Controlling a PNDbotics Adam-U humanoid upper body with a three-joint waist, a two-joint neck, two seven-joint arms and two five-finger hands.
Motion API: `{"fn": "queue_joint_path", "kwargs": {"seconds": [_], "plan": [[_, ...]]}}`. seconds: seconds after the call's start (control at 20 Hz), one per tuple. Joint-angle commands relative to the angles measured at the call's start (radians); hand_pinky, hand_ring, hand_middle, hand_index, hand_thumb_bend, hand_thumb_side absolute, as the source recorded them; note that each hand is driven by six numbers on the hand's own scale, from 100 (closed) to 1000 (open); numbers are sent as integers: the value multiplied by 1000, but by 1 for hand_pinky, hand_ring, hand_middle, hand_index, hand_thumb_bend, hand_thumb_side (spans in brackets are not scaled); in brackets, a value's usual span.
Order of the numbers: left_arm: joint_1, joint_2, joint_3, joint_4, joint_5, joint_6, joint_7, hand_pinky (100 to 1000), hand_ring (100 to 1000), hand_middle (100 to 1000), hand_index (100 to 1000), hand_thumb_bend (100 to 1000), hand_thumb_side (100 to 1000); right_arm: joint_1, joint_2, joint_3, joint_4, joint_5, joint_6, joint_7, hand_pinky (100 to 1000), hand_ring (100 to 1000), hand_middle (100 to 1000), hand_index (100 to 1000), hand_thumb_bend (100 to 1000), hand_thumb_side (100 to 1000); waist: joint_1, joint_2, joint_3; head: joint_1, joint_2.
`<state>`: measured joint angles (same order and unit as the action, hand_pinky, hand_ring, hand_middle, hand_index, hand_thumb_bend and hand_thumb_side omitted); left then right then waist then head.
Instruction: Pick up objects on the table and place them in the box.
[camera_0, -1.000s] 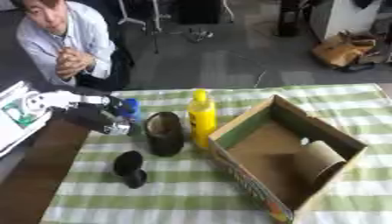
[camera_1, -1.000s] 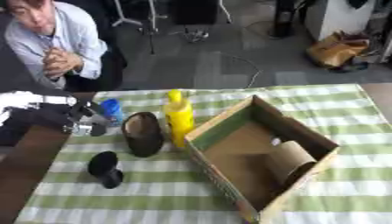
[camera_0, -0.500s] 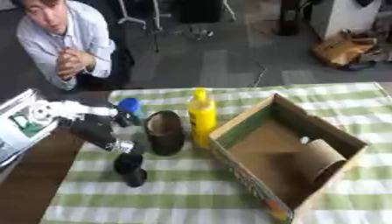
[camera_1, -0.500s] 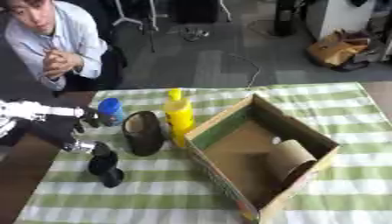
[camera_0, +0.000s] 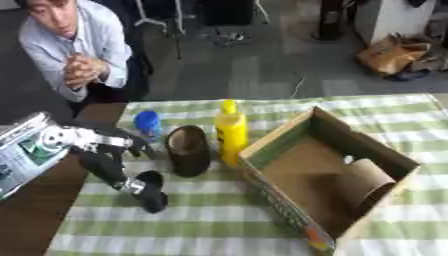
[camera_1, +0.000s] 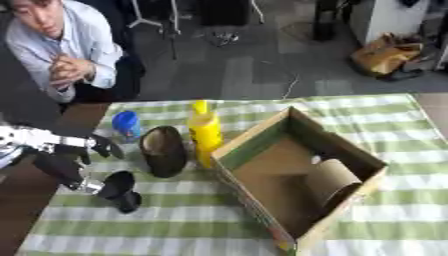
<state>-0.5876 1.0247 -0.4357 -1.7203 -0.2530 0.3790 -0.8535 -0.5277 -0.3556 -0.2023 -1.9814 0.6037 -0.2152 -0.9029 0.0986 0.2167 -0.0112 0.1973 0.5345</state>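
Green and white striped cloth (camera_0: 219, 220), soft and flat, spread over the table. Dark brown bare wood (camera_0: 26, 210) along the left edge.

One brown cardboard box (camera_0: 324, 175), open on top, stiff flat walls, set askew on the right half of the cloth. Bright print along its near low corner. Inside, one pale brown roll (camera_0: 367, 177), round like a tube, lying on its side against the right wall.

One yellow bottle (camera_0: 231, 132), smooth plastic, tall with a thin pointed top, standing upright just beside the box's left wall. One dark brown thing (camera_0: 187, 150), oval and hollow like a cup or a shoe, just off the bottle's left side. One blue thing (camera_0: 147, 121), small and round on top, near the far left corner of the cloth. One black thing (camera_0: 150, 191), dull and lumpy, wider on top and narrow below, lying near the left edge of the cloth, closest to the front.

One left hand (camera_0: 109, 162), black with silver joints, coming in from the left edge. Fingers hanging down above the black thing, open and not touching it. White and silver forearm behind it. Right hand not seen.
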Motion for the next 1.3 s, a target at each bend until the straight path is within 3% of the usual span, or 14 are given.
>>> {"fn": "queue_joint_path", "kwargs": {"seconds": [0.05, 0.7, 1.3], "plan": [[-5, 24, 1, 9, 5, 33, -54, 857, 987, 1000, 1000, 696, 610, -13, -12, 3, -19, -6, -2, -4, 824, 804, 668, 640, 100, 1000, -5, -13, -1, 6, 4], [-30, -14, 26, 55, 69, 0, -54, 780, 950, 1000, 1000, 653, 606, -7, -9, 0, -19, -12, -4, -4, 826, 803, 657, 624, 100, 1000, -8, -12, -1, 5, -1], [-16, -12, 59, 84, -28, -6, -37, 802, 954, 1000, 1000, 621, 622, -5, -11, 4, -19, -15, -2, -4, 827, 803, 654, 611, 100, 1000, -10, -11, 3, 5, -4]]}}
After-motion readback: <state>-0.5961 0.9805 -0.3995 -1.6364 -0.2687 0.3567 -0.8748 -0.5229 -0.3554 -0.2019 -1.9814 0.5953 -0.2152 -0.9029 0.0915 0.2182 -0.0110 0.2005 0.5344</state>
